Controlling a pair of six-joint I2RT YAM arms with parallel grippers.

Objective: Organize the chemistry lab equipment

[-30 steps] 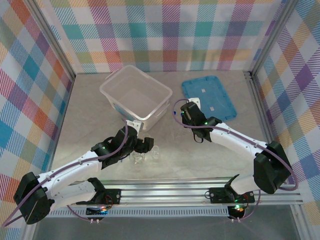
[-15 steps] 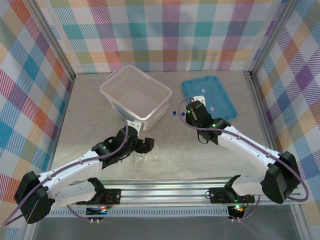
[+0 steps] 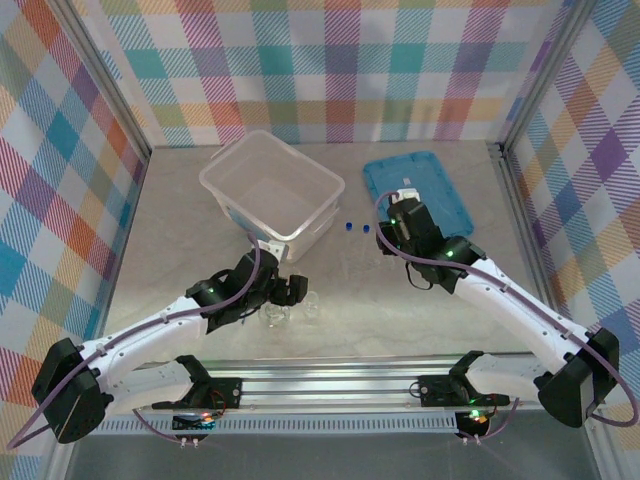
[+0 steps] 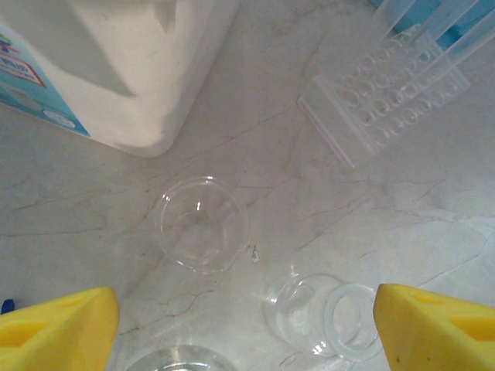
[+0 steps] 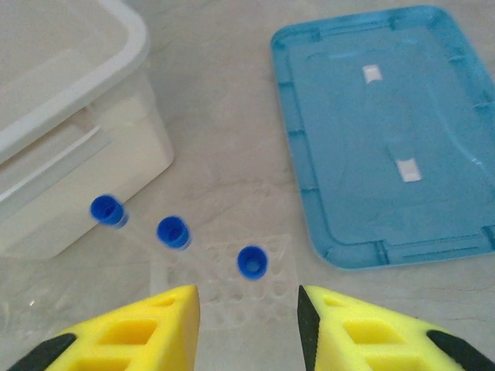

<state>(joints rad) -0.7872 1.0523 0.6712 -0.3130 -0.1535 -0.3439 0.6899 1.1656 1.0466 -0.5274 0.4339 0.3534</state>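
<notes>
Right wrist: three blue-capped tubes [image 5: 173, 231] stand just beyond right claw [image 5: 247, 301].

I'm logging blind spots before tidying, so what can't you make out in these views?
- Left wrist view: round glass rim, cut off by the bottom edge.
- Left wrist view: blue sliver, cut by the left edge.
- Top view: glassware beside the left end effector, too small and clear.

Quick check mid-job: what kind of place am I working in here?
Probably a staged robot test booth, not a real lab: plaid cloth walls on metal framing, a marble-look tabletop, and a clear beaker.
</notes>
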